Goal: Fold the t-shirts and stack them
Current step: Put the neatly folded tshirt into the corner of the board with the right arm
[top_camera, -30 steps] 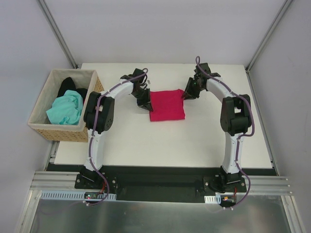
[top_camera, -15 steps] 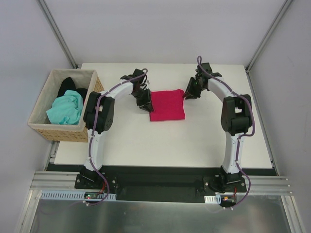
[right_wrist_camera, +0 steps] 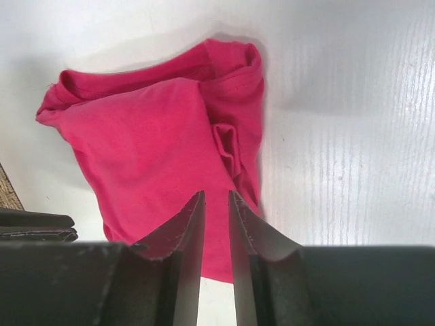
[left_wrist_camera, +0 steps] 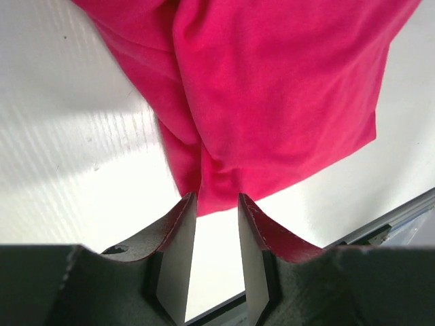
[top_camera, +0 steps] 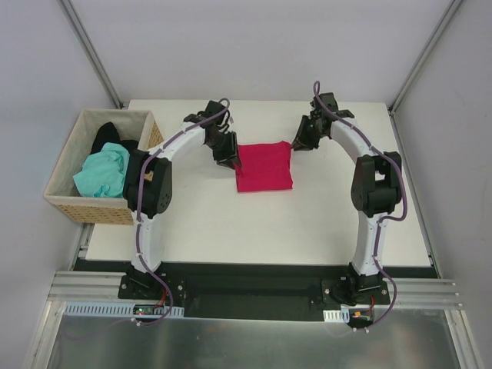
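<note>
A crimson t-shirt [top_camera: 264, 166] lies folded into a rough rectangle on the white table [top_camera: 307, 223], toward the back. My left gripper [top_camera: 226, 153] sits at its left edge. In the left wrist view its jaws [left_wrist_camera: 214, 200] stand apart with only table between them, and the shirt's edge [left_wrist_camera: 272, 88] starts just past the tips. My right gripper [top_camera: 300, 143] is at the shirt's far right corner. Its jaws [right_wrist_camera: 215, 195] are open by a narrow gap over the crimson cloth [right_wrist_camera: 149, 136], pinching nothing. A mint-green t-shirt [top_camera: 102, 171] and a black t-shirt [top_camera: 108, 136] lie bunched in the basket.
The tan wicker basket [top_camera: 65, 201] stands on the table's left edge, beside the left arm's elbow. A metal rail [left_wrist_camera: 408, 209] shows at the table's edge in the left wrist view. Grey walls close the back and sides.
The left gripper has opened and let go of the crimson shirt's left edge, and its arm has swung a little left and back. The right gripper has drawn slightly toward the back.
</note>
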